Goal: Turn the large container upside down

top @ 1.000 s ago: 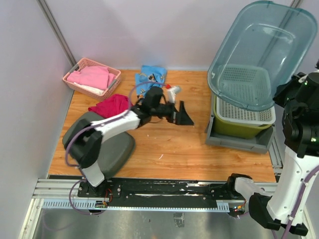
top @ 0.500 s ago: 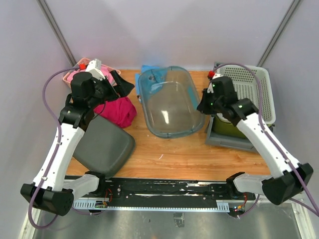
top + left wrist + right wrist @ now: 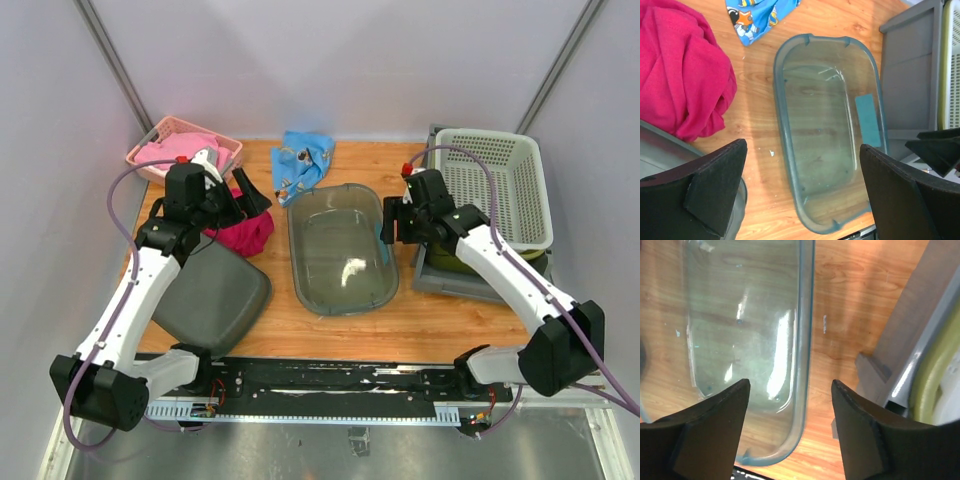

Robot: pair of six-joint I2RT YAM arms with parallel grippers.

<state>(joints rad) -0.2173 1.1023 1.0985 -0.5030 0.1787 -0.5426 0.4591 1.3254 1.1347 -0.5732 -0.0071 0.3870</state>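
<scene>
Large container [image 3: 340, 250], translucent blue-grey, flat on the middle of the counter [image 3: 420, 320], long side running near to far. Right pincer [image 3: 392, 222] spread apart just at its right rim, gripping nothing. Left pincer [image 3: 250, 196] wide and empty, above red cloth [image 3: 245, 228] left of the container.

The left claw [image 3: 247, 196] is held wide open at the end of an arm [image 3: 140, 290] raised and bent inward, while the right claw [image 3: 391, 226] is likewise parted, its arm [image 3: 510, 275] stretched forward and angled toward the left.
</scene>
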